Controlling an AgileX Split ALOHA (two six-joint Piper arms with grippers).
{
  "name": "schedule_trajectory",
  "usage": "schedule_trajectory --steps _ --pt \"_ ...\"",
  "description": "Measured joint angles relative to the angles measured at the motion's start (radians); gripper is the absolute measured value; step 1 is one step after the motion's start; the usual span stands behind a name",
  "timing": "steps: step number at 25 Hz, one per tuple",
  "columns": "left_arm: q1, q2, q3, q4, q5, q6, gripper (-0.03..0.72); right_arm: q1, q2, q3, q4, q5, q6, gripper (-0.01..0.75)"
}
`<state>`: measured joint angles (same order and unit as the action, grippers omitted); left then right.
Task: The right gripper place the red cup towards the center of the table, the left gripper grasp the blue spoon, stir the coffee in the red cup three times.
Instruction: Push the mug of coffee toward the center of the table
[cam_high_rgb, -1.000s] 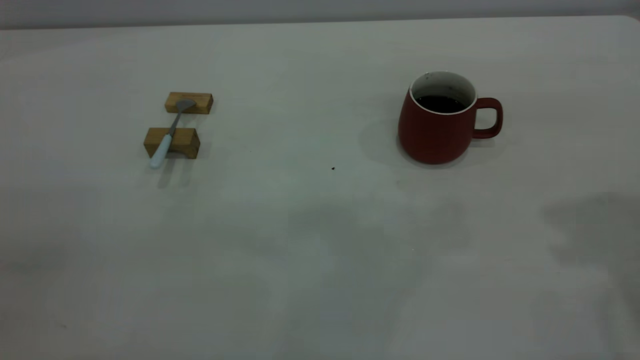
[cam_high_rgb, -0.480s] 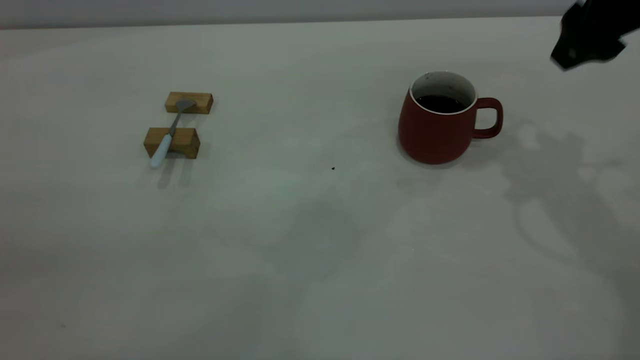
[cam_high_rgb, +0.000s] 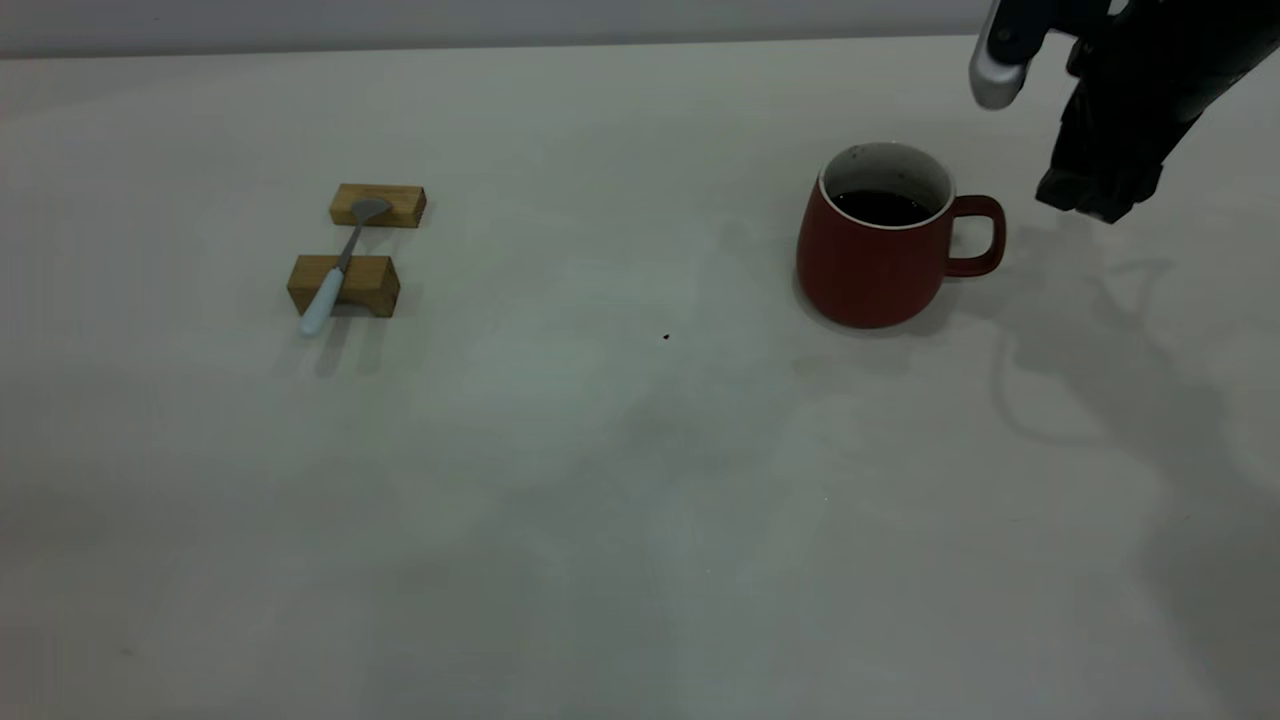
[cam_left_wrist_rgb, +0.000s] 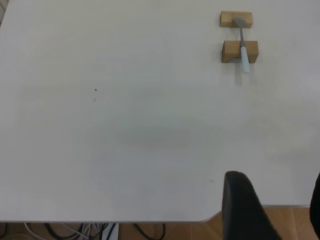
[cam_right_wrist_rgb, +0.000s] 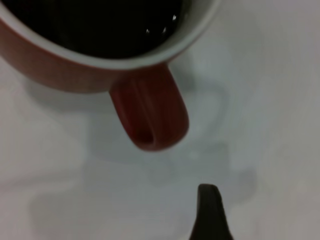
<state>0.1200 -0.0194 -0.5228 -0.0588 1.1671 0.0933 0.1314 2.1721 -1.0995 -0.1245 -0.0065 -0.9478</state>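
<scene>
One red cup (cam_high_rgb: 868, 262) (coffee (cam_high_rgb: 880, 207) inside), one blue spoon (cam_high_rgb: 336, 270) across two wooden blocks (cam_high_rgb: 344, 284), right tool (cam_high_rgb: 1040, 140) spread.

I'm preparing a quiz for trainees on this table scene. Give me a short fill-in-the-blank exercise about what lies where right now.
1. The small pale-blue-handled teaspoon lies across two tan wooden ____.
2. The rounded dark-red ceramic mug holds dark ____.
3. The mug's loop handle points toward the ____ gripper, which hovers near it without touching.
4. The mug stands on the off-white ____.

Missing words: blocks; coffee; right; table
</scene>
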Motion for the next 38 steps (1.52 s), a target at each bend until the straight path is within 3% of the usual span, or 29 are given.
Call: schedule_trajectory --steps 13,22,28,31,38 --pt "0.000 0.000 0.000 0.000 0.000 -0.001 0.406 0.041 0.029 -0.003 -0.080 -0.062 -0.007 0.582" --pt "0.000 0.000 0.000 0.000 0.000 -0.001 0.406 0.040 0.036 -0.003 -0.080 0.117 -0.007 0.582" --pt "0.000 0.000 0.000 0.000 0.000 -0.001 0.406 0.040 0.038 -0.003 -0.080 -0.015 -0.007 0.582" --pt "0.000 0.000 0.000 0.000 0.000 -0.001 0.406 0.040 0.038 -0.003 -0.081 -0.026 -0.007 0.582" --pt "0.000 0.000 0.000 0.000 0.000 0.001 0.406 0.040 0.038 -0.003 -0.081 0.093 -0.008 0.582"
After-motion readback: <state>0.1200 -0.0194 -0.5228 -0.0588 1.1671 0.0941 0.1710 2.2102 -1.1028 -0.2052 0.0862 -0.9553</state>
